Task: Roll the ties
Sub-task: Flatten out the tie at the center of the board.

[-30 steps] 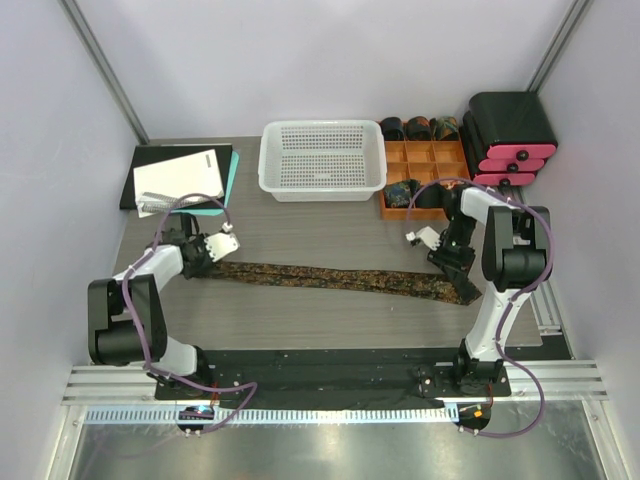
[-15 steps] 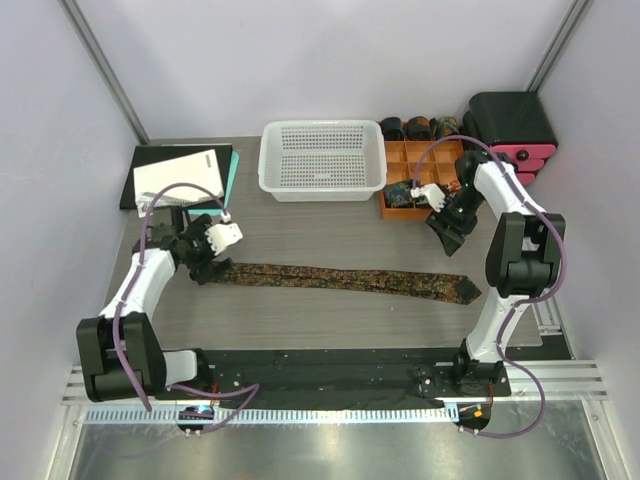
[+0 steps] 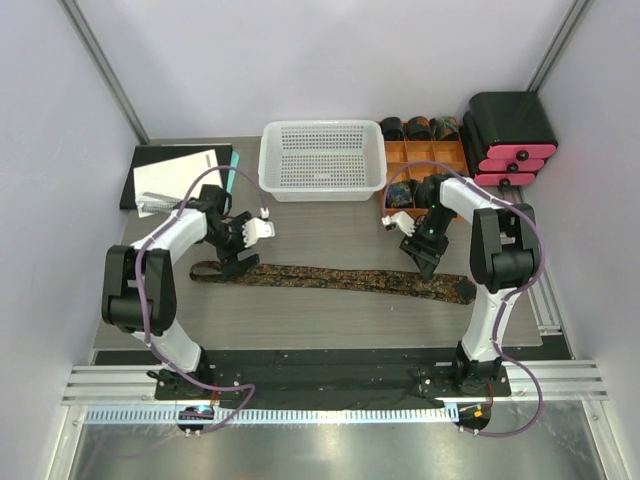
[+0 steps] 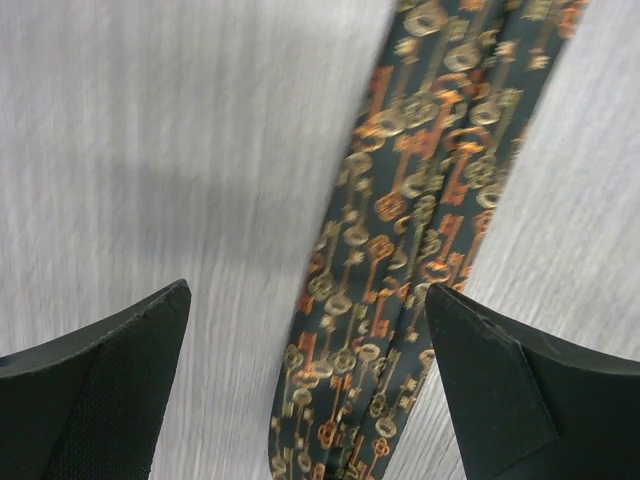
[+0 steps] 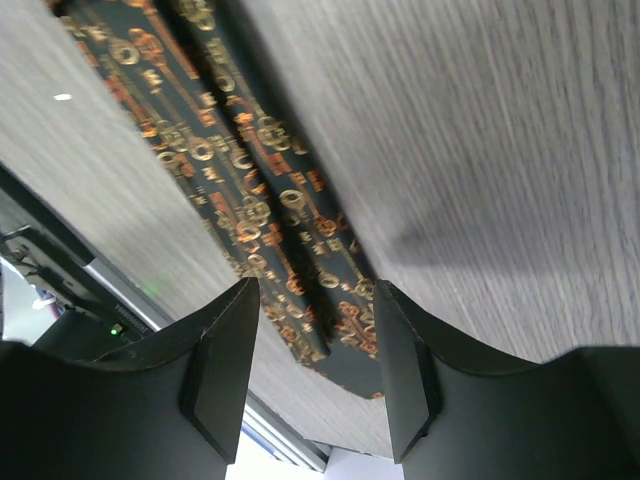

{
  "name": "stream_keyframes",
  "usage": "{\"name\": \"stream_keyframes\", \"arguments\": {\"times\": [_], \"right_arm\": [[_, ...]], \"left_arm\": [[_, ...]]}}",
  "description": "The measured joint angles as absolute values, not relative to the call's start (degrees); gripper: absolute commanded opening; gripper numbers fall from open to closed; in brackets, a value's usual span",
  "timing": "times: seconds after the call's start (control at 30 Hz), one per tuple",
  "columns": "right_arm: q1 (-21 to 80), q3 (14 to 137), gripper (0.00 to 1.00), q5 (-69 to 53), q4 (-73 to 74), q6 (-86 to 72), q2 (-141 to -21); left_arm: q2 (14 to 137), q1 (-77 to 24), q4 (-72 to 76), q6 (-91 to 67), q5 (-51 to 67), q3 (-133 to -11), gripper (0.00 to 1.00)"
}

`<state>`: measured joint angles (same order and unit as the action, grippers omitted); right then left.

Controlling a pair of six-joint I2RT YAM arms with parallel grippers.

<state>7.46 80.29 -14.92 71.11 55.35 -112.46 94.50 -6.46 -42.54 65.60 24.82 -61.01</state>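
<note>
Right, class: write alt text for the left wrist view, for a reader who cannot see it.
A dark tie patterned with gold and orange keys lies on a grey wood-grain table, running from upper right to bottom centre. The left hand is open, its two black fingers framing the tie at the lower corners.

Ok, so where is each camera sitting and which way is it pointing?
Top external: above, behind the bases, looking down at table; left arm, right arm show.
Left wrist: on left arm, facing down at the tie; own fingers show.
Right wrist: on right arm, facing down at tie's wide end; own fingers show.
Shared: all see the tie.
</note>
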Motion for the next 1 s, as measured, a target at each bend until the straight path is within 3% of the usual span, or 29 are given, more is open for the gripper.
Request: {"name": "stream_keyframes", "arguments": {"times": [0.17,0.47,0.8,1.0], "right_arm": [[7.4,80.0,0.52,-14.1,70.0,55.5,-114.0],[7.4,79.9,0.5,-13.2,69.3,55.6,-114.1],[7.0,79.3,0.47,-12.1,69.2,55.8,-114.2],[6.8,79.3,0.43,-11.7,68.9,56.4,-115.2]], "left_arm": [[98.1,-9.4,-47.4,67.4,24.8,-62.6,0.96],[99.3,-10.9,-49.5,66.8,24.4,-61.8,0.81],[88.5,-11.6,-37.7,63.7,22.2,-48.2,0.35],[86.8,-12.4,-36.5,62.3,22.1,-46.4,0.15]]}}
